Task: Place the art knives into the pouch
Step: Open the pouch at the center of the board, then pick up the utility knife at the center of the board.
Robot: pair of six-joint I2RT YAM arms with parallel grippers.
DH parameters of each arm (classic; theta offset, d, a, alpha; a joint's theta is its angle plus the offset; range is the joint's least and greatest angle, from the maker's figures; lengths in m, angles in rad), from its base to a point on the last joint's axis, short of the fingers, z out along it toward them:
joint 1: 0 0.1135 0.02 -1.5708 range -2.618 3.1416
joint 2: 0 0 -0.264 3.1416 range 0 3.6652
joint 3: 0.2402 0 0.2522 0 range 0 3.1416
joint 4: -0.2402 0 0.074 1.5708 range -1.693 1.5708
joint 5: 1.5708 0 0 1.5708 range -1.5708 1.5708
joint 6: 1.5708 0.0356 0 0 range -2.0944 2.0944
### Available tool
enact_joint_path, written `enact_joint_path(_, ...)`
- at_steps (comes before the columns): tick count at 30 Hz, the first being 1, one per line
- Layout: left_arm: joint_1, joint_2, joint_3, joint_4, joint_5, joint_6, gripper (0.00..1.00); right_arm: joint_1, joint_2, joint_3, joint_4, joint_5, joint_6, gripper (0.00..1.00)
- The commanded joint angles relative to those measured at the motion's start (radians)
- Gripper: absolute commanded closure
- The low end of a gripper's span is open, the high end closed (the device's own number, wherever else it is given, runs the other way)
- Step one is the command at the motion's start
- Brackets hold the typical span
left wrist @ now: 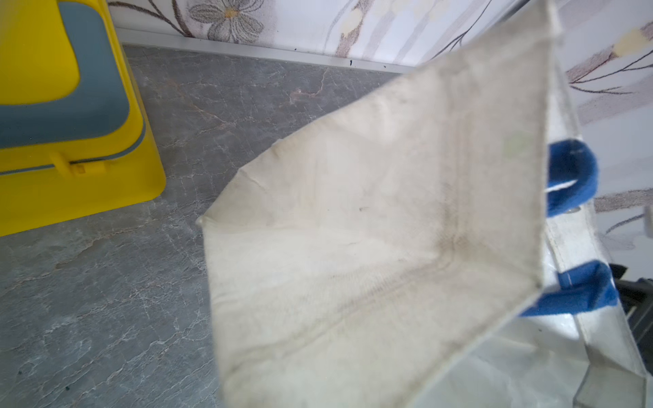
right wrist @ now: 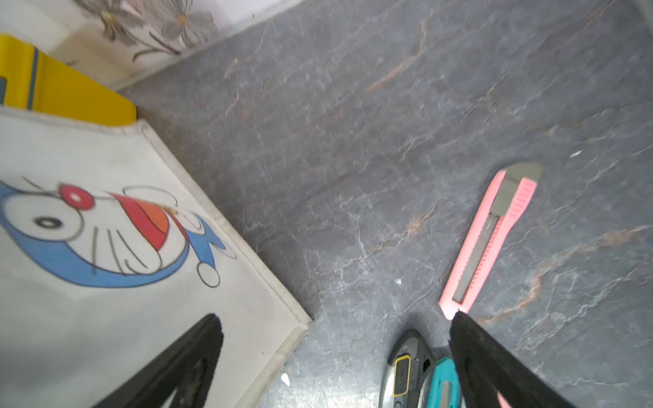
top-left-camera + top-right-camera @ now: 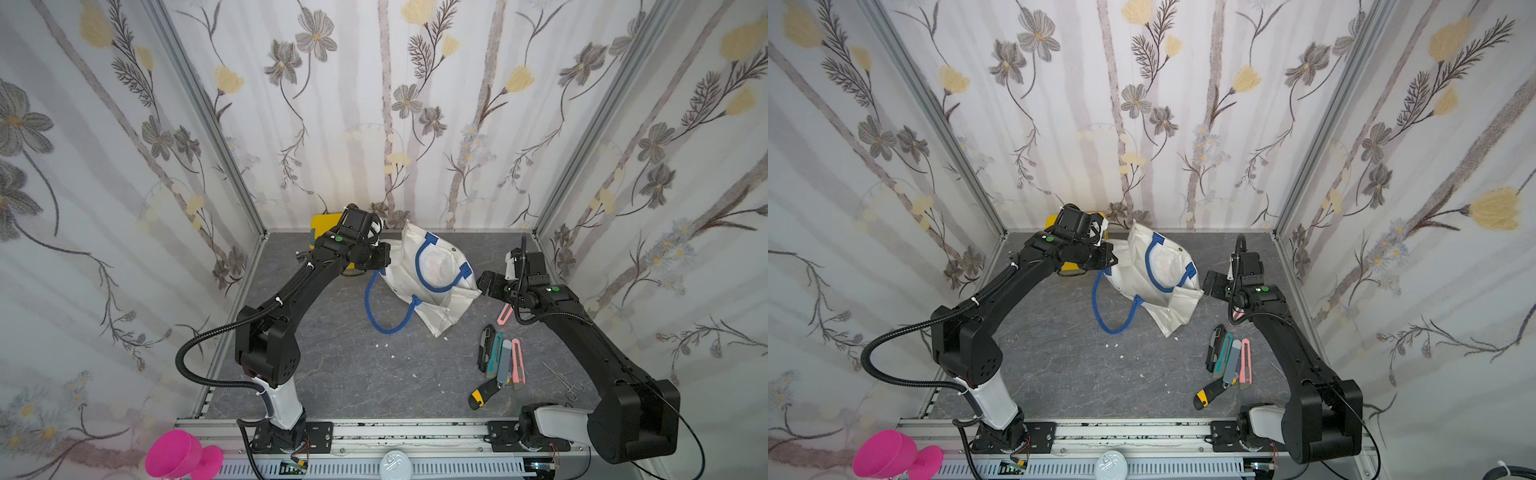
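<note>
Pouch [image 1: 371, 229]: off-white woven canvas, matt, coarse weave showing, grey smudges along the seams. The inner face by the mouth looks glossy and film-like. Blue handle pieces [image 1: 572, 166]: fuzzy, matt cloth. Table [image 2: 353, 141]: grey stone-look top, veined, dull sheen. Yellow box [image 1: 35, 53], far left: smooth moulded plastic, slight gloss. Pink knife [image 2: 491, 236]: smooth plastic body, ribbed slider, dull grey metal track.

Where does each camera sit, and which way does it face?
Top views: high at the front, looking down on left arm, right arm, pouch and knives.
Left wrist: rides the arm, faces pouch's canvas and yellow box; no fingers show.
Right wrist: rides the arm, looks down between open fingers at pink knife.
Wrist views share pouch and box.
</note>
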Motion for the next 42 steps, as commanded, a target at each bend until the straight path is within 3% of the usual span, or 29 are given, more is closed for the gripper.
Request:
enact_joint_path(1,0.007,-0.034,-0.022,0.083,-0.006,-0.015,1.00,-0.001,0.002,-0.063,0.069,0.002,0.054,0.00)
enact_joint_path(23,0.008,-0.096,-0.130,0.154,0.028,-0.026,1.00,-0.194,0.357,0.043,0.195,0.235,0.098,0.00)
enact_joint_path(42,0.007,-0.116,-0.166,0.186,0.060,-0.035,1.00,-0.289,0.528,0.110,0.245,0.128,0.052,0.17)
